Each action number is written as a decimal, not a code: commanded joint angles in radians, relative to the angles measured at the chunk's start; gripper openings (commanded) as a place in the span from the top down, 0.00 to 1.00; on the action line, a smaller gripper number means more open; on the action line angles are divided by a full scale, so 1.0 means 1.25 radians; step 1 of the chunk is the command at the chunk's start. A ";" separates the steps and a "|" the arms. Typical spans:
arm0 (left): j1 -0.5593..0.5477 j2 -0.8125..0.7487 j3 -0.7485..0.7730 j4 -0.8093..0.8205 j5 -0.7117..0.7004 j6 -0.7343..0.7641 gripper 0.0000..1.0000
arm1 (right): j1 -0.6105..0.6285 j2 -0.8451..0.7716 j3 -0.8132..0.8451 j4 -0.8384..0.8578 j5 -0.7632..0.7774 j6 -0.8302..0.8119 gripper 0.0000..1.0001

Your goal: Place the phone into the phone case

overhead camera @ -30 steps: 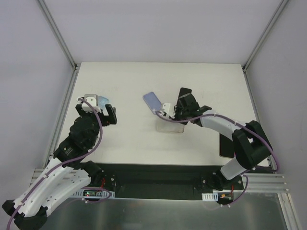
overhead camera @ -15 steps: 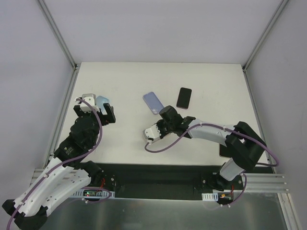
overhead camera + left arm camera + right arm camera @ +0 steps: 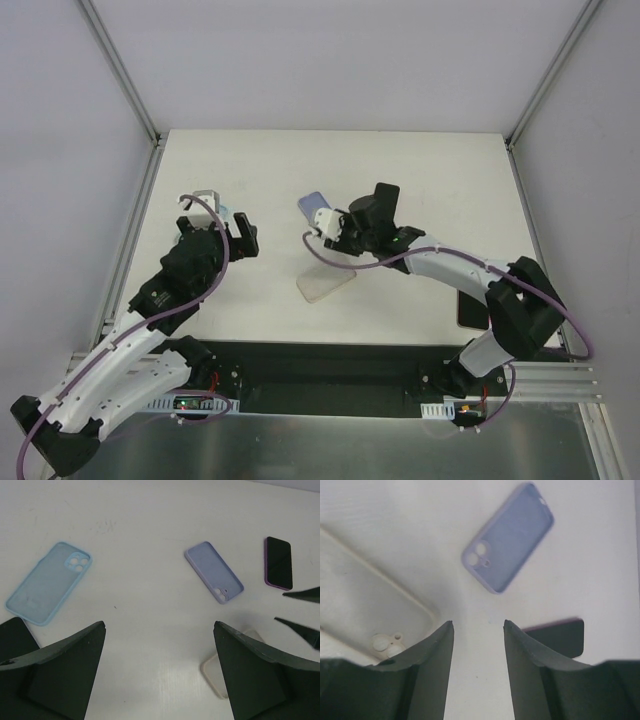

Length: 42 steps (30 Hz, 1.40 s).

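Note:
The black phone (image 3: 278,562) lies flat just right of the table's middle; in the right wrist view it (image 3: 555,635) sits just right of my fingers. A clear phone case (image 3: 325,283) lies mid-table, also in the right wrist view (image 3: 365,610). A lilac case (image 3: 510,535) lies ahead of my right gripper (image 3: 478,625), which is open and empty, low over the table between the clear case and the phone. My left gripper (image 3: 160,625) is open and empty, hovering left of the clear case (image 3: 215,675). In the top view the right gripper (image 3: 330,225) covers part of the phone.
A light blue case (image 3: 47,582) lies at the far left, partly under my left gripper (image 3: 222,222) in the top view. The lilac case (image 3: 315,205) is near the table's middle. A second dark phone (image 3: 468,305) lies at the right, partly under the right arm.
My right gripper swung down-left to the clear case, then back up between the lilac case and the phone. The clear case now lies farther left and nearer. The left arm shifted slightly right.

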 commanded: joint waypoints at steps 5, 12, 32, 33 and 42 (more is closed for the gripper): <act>0.006 0.174 0.034 0.013 0.194 -0.093 0.10 | -0.206 -0.101 0.067 0.017 0.040 0.651 0.33; 0.010 0.427 0.119 0.033 0.362 -0.056 0.10 | -0.332 -0.078 0.193 -0.299 0.112 0.917 0.06; -0.011 0.838 0.199 0.061 0.625 -0.013 0.51 | -0.435 -0.088 0.189 -0.429 0.105 0.960 0.04; -0.015 0.838 0.193 0.062 0.613 -0.024 0.54 | -0.437 -0.077 0.193 -0.428 0.100 0.961 0.04; -0.081 0.815 0.100 0.088 0.549 -0.079 0.81 | -0.435 -0.023 0.212 -0.415 0.089 0.985 0.04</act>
